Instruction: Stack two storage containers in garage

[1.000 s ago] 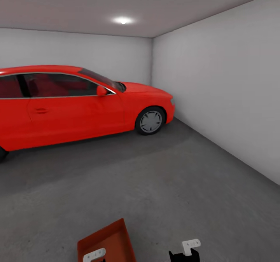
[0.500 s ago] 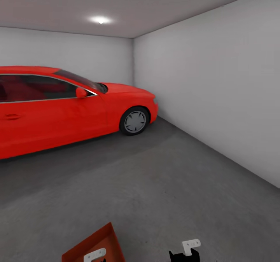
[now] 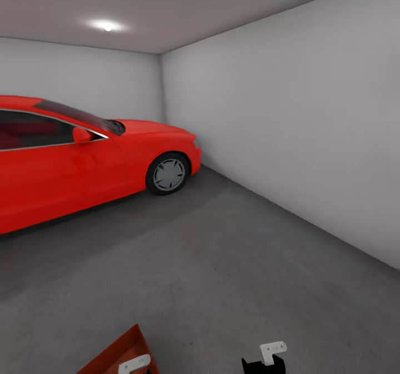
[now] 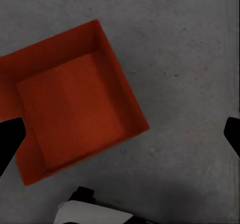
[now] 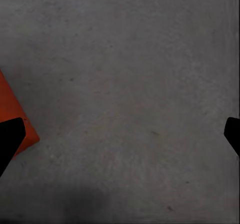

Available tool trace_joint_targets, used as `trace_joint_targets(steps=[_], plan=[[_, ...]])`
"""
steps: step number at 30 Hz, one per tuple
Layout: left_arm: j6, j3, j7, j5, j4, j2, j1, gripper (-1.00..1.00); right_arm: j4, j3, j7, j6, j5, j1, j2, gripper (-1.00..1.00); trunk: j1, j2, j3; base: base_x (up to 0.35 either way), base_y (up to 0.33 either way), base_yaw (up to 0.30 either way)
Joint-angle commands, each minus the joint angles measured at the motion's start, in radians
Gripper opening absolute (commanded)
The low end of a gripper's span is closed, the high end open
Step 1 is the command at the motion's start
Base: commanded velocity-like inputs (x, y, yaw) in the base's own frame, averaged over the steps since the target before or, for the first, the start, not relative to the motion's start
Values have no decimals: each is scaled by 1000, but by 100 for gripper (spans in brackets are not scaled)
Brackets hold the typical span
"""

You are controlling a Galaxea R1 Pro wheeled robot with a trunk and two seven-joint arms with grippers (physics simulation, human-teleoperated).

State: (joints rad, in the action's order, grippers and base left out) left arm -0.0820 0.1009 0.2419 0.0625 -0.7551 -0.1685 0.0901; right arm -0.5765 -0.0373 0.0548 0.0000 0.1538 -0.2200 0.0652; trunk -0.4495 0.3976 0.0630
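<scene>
No writing or badge can be read anywhere here. The garage is bare: plain white walls, a grey ceiling with one round lamp, and a floor of dark grey concrete, rough and mottled. A glossy red car stands at the left, its front wheel with a grey spoked hub turned this way, its nose close to the far corner.

One bin sits on the floor under the left arm: orange-red, rectangular, open on top, thin-walled with a slightly flared rim and a finely ribbed base. It is empty. In the head view a corner of it pokes in at the bottom edge, just beside the white bracket of the left arm. One corner also shows at the edge of the right wrist view.

The left pincer hangs above the bin, gaping wide, dark fingertips at either edge of its view, holding nothing. The right pincer is likewise spread wide over bare concrete beside the bin, empty and touching nothing
</scene>
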Motion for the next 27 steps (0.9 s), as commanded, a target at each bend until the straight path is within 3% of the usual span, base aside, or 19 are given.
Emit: trace_joint_targets(steps=[1,10,19,27], plan=[[-5,2,2,7,-3,-1,0,100,0,-4,5,0,9,-1,1,100,0,2,2,-133,-241,-295],[-5,2,2,7,-3,0,0,100,0,-4,5,0,9,-1,1,100,0,2,1,-151,-232,-295],[-5,3,2,7,-2,0,0,100,0,-4,4,0,9,-1,1,100,0,2,-2,-30,-19,-295],[-5,3,2,7,-2,0,0,100,0,-4,3,0,9,-1,1,100,0,2,-6,-270,0,-295]])
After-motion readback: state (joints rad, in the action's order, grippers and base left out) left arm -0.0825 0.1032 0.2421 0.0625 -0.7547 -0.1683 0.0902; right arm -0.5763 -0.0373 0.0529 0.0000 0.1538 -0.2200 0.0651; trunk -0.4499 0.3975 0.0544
